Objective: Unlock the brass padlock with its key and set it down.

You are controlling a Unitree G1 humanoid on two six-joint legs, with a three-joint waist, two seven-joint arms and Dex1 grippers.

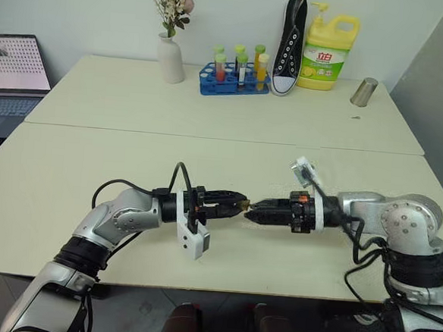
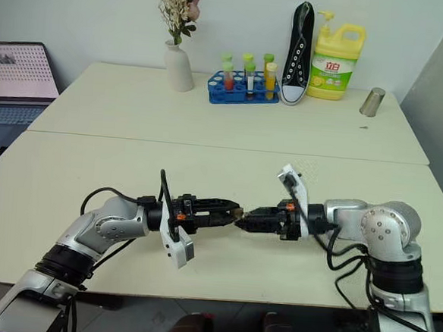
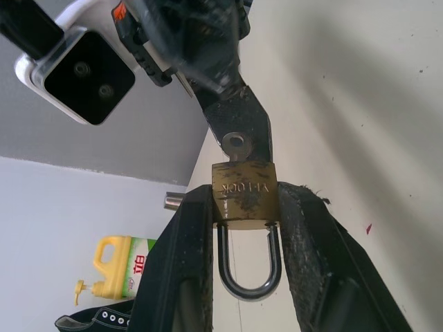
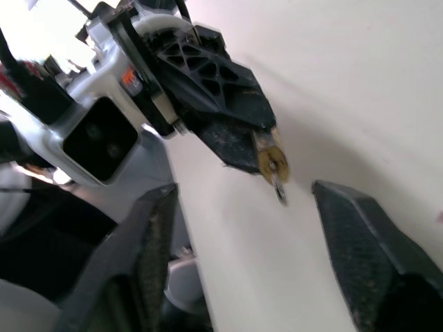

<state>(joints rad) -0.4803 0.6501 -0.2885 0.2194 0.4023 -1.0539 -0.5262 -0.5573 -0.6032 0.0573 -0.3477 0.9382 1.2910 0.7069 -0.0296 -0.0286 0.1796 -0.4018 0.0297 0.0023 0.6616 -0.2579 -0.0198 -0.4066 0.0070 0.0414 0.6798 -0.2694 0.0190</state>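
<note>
My left gripper is shut on the brass padlock, its fingers pressing the body from both sides. The silvery shackle loops back toward the wrist. The key sticks out of the padlock's far end, ring end outward. Both arms meet tip to tip above the near table. My right gripper faces the padlock and key with its fingers spread wide on either side, touching neither.
On the far table stand a white vase of flowers, a blue rack of tubes, a black shoe, a yellow detergent bottle and a metal cup. A laptop sits at far left.
</note>
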